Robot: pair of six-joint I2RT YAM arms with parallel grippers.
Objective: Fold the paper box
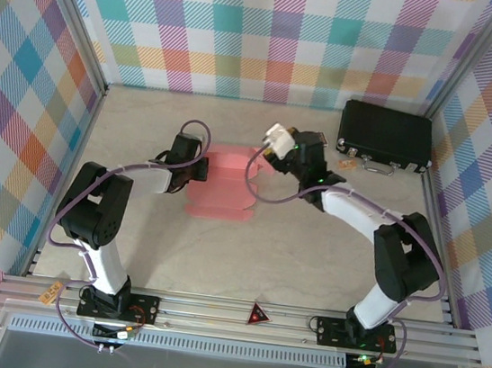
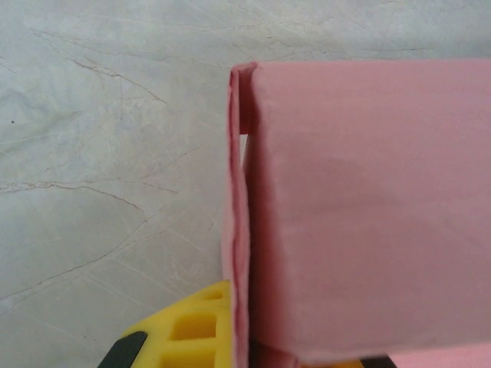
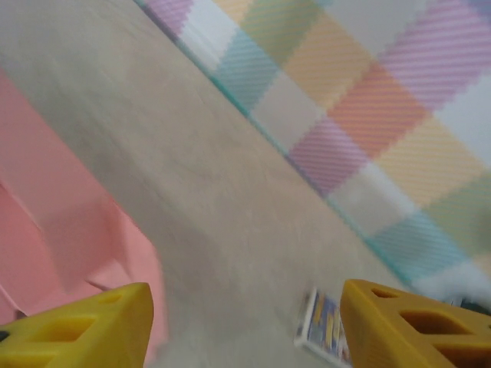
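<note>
On the table, at its middle, the paper box sits half formed. Its left wall stands doubled over, pinched by the closed left gripper. The right gripper gapes empty beside loose right-hand flaps, which probably need folding next.

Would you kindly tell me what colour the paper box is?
The paper box is plain salmon pink, seen best in the left wrist view.
</note>
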